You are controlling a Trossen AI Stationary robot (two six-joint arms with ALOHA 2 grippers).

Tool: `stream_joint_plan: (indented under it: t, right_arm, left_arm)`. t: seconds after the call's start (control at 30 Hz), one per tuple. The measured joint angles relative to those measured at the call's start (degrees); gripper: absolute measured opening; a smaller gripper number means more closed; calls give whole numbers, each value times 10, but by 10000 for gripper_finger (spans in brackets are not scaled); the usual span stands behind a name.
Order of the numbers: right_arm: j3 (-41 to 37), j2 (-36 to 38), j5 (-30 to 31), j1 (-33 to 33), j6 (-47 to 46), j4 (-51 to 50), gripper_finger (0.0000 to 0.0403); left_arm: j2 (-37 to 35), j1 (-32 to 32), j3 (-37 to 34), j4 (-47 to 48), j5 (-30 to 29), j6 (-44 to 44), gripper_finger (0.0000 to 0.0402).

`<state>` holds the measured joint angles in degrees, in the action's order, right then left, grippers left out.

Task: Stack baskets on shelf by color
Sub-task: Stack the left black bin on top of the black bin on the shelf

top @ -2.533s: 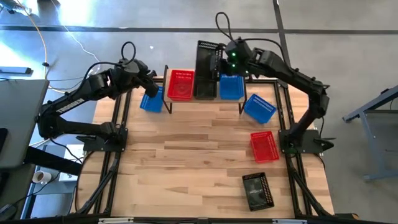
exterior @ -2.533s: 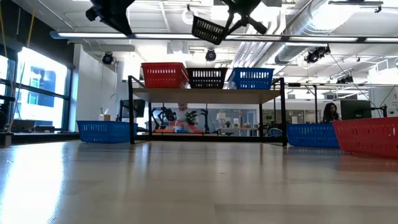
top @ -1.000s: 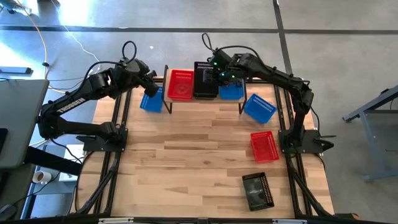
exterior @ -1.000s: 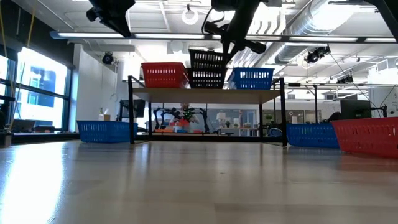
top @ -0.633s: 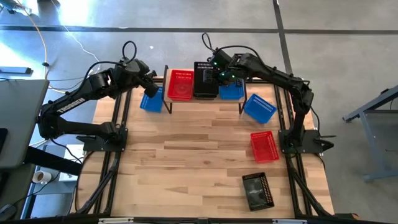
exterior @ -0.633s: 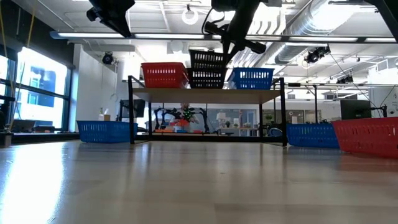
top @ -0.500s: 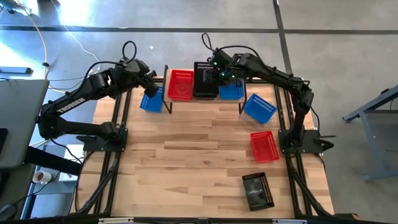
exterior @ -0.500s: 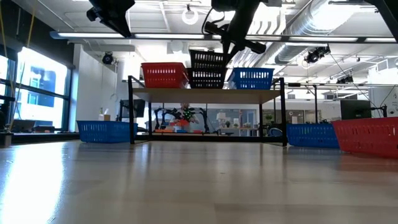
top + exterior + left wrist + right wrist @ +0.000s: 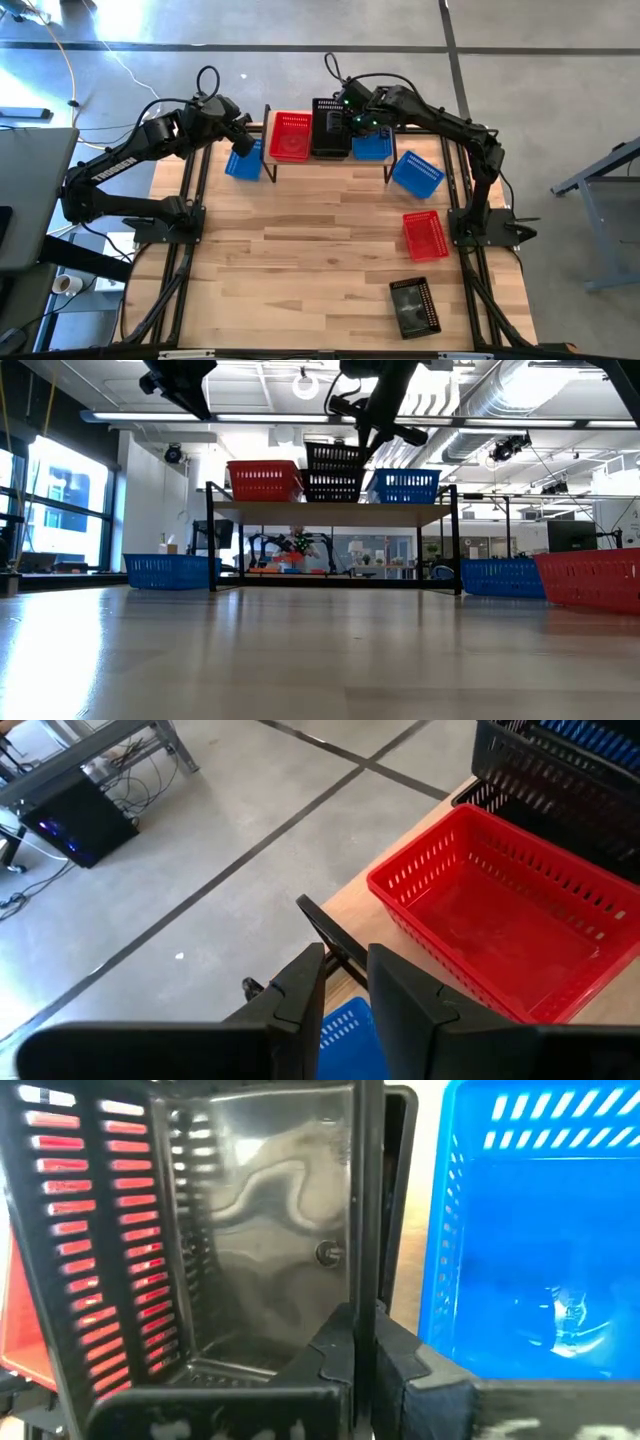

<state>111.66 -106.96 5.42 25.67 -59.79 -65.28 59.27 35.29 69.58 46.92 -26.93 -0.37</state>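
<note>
Room: you are looking at a grey concrete floor point(image 9: 560, 60) around a light wood table point(image 9: 300, 250), with an open office space behind in the low view.
High view, shelf: the shelf point(image 9: 325, 163) sits at upper centre of the frame, carrying a red basket point(image 9: 290, 135), a black stack point(image 9: 330, 130) and a blue basket point(image 9: 372, 145) side by side.
High view, loose baskets: you have one blue basket point(image 9: 243, 162) just left of the shelf, a tilted blue one point(image 9: 417, 173) right of it, a red one point(image 9: 424, 235) lower right, and a black one point(image 9: 414, 306) near the bottom edge.
High view, arms: your right gripper point(image 9: 352, 118) is over the black stack; your left gripper point(image 9: 240, 130) hangs above the shelf's left end.
Low view: the upper black basket point(image 9: 334, 456) sits tilted in the lower black one point(image 9: 333, 486) at upper centre, with the right gripper point(image 9: 375, 422) at its right rim.
Left wrist view: your left gripper point(image 9: 345, 982) has its fingers slightly apart with nothing between them, above the shelf's corner; the red basket point(image 9: 500, 925) is at right.
Right wrist view: your right gripper point(image 9: 362, 1342) is pinched closed on the thin wall of the black basket point(image 9: 230, 1230), with the blue basket point(image 9: 540, 1240) at the frame's right.
</note>
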Motion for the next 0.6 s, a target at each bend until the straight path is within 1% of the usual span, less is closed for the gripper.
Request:
stream_joint_plan:
  t: [0.07, 0.17, 0.33, 0.43, 0.6]
  right_arm:
    - [0, 0, -14, 0, 0, 0, 0]
    - [0, 0, -17, -1, -2, 0, 0]
    - [0, 0, 0, -6, -11, 0, 3]
    - [0, 0, -4, -6, -13, 0, 19]
    - [0, 0, -9, -6, -11, 0, 65]
  left_arm:
    - [0, 0, 0, 0, 8, 0, 69]
    - [0, 0, 0, 0, 14, 0, 69]
    - [0, 0, 0, 0, 14, 0, 69]
    - [0, 0, 0, 0, 14, 0, 69]
    - [0, 0, 0, 0, 14, 0, 69]
